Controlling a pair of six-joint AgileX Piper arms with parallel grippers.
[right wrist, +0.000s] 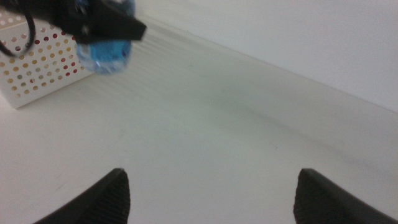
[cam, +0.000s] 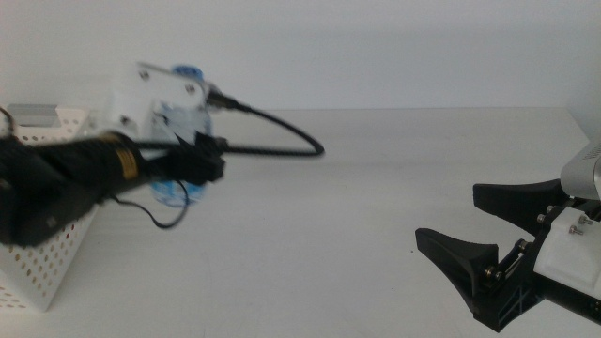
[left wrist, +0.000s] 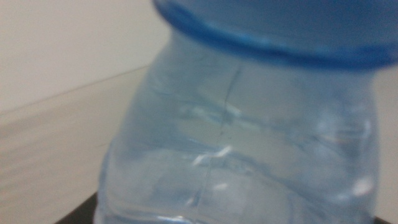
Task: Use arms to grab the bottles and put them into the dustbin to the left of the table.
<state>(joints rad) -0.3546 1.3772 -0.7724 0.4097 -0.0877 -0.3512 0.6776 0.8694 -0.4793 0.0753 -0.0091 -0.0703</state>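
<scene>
Left gripper (cam: 208, 160) is closed around the blue-capped water bottle (cam: 184, 131), held clear of the table (cam: 357, 207) near its left edge, just beside the white perforated dustbin (cam: 47, 253); the bottle fills the left wrist view. Judged from this, the bottle should be carried fully over the dustbin's rim before release, since the wall stands close and could be clipped. Right gripper (cam: 470, 235) waits wide open and empty near the table's right edge.

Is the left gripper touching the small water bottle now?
Touching. In the right wrist view the left gripper is closed across the water bottle, holding it off the table.
</scene>
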